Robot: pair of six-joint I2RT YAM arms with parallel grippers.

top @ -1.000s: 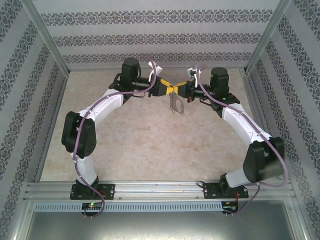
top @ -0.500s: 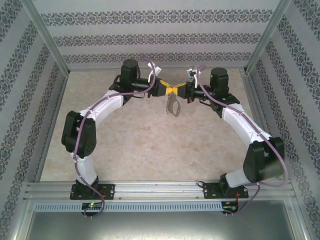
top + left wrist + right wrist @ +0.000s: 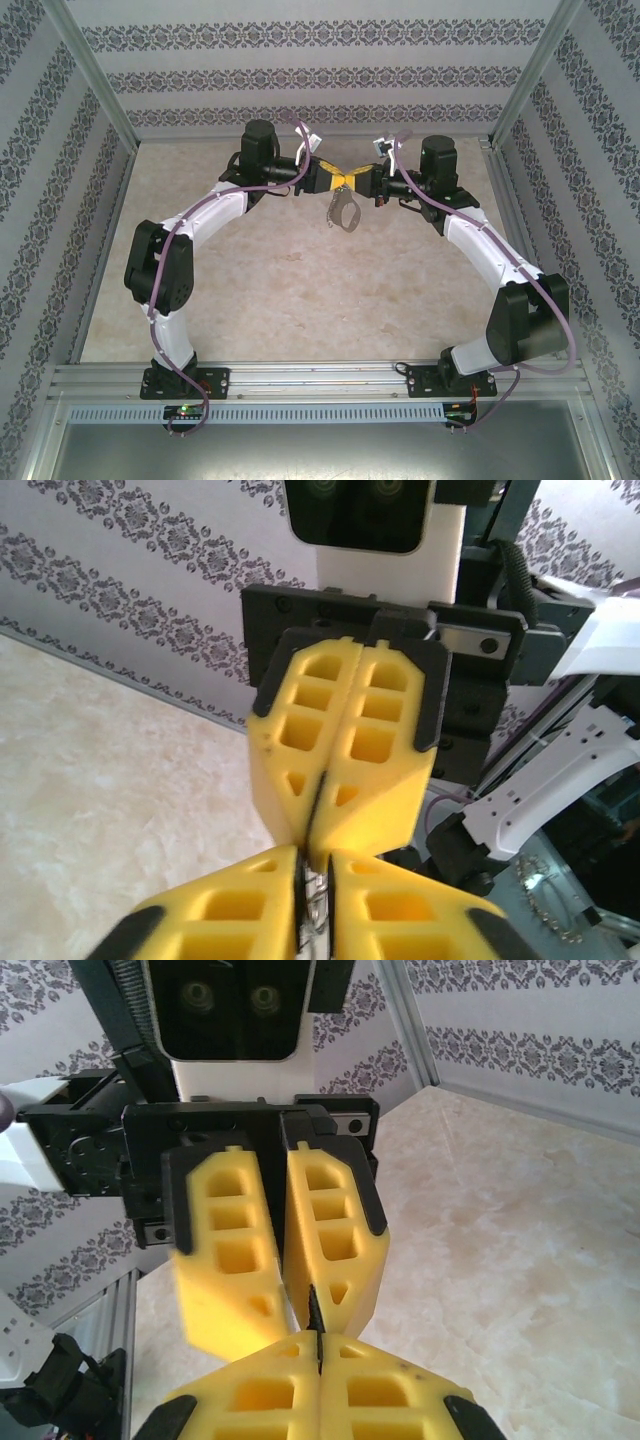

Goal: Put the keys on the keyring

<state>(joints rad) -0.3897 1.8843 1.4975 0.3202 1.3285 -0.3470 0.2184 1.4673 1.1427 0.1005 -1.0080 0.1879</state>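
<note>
Above the far middle of the table my two grippers meet tip to tip, the left gripper (image 3: pixel 337 180) facing the right gripper (image 3: pixel 353 180). The keyring (image 3: pixel 342 209), a thin grey oval loop, hangs tilted just below where they meet. In the left wrist view my left gripper (image 3: pixel 315 890) is closing on thin metal wire of the keyring (image 3: pixel 316 905). In the right wrist view my right gripper (image 3: pixel 318 1355) is shut on a thin dark jagged strip of the keyring (image 3: pixel 314 1312), which runs up into the left gripper (image 3: pixel 297 1305). The keys are hidden.
The beige marbled table (image 3: pixel 300 290) is boxed in by patterned walls (image 3: pixel 300 75) at the back and both sides. An aluminium rail (image 3: pixel 320 378) at the near edge carries both arm bases.
My left gripper's jaws have closed in on the keyring. The hanging loop has swung a little left and tilted. The right gripper has stayed shut in place.
</note>
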